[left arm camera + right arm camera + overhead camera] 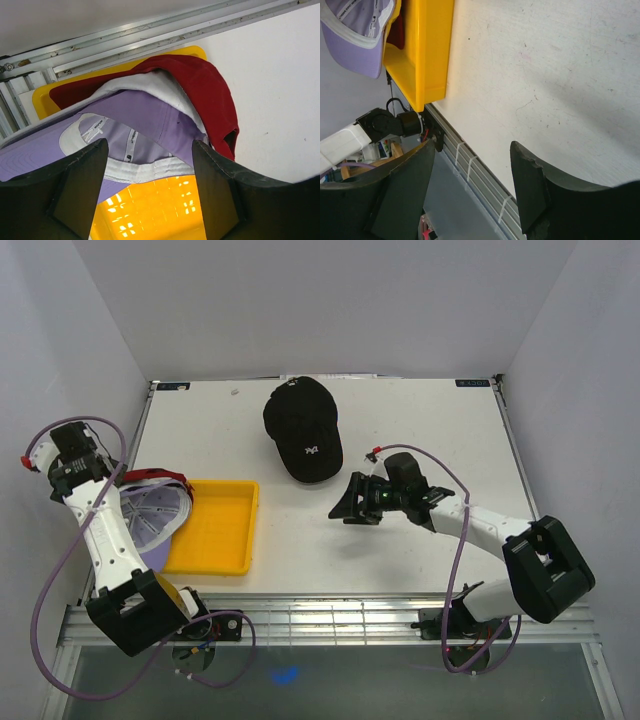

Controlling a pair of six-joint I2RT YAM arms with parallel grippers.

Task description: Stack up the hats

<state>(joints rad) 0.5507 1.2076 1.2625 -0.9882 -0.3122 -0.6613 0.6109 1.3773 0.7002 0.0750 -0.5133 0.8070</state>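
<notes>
A black cap with a white logo lies on the table at the back middle. A lavender cap lies upside down at the left with a white cap and a dark red cap nested around it. In the left wrist view the lavender cap sits inside the white cap and the dark red cap. My left gripper is open, with the lavender cap's rim between its fingers, not pinched. My right gripper is open and empty over bare table, below the black cap. No tan cap shows.
A yellow tray sits at the front left, the cap pile overlapping its left edge; it also shows in the right wrist view. The table's front rail runs along the near edge. White walls enclose the table.
</notes>
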